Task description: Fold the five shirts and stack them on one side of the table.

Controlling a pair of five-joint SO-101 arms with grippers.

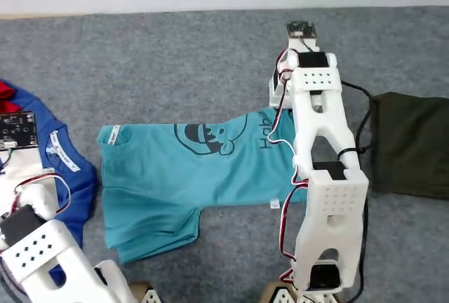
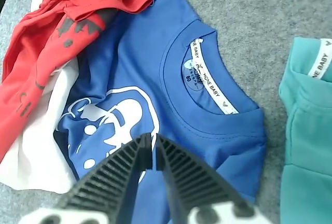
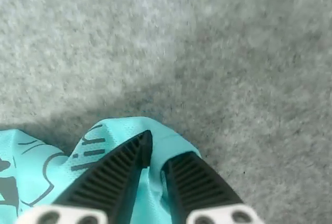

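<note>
A teal shirt (image 1: 175, 177) lies spread in the middle of the grey table, its collar toward the left. My right gripper (image 3: 155, 151) is shut on a corner of the teal shirt (image 3: 31, 172) at its far right edge, where the right arm (image 1: 319, 128) reaches in from the front. My left gripper (image 2: 152, 143) is shut with nothing in it, hovering over the chest print of a blue shirt (image 2: 155, 68). The blue shirt (image 1: 70, 177) lies at the table's left side, partly under the left arm (image 1: 42, 247).
A crumpled red shirt (image 2: 52, 37) and a white shirt (image 2: 31, 151) lie against the blue one at the far left. A folded dark green shirt (image 1: 410, 145) sits at the right edge. Bare grey carpet (image 1: 175, 57) runs along the back.
</note>
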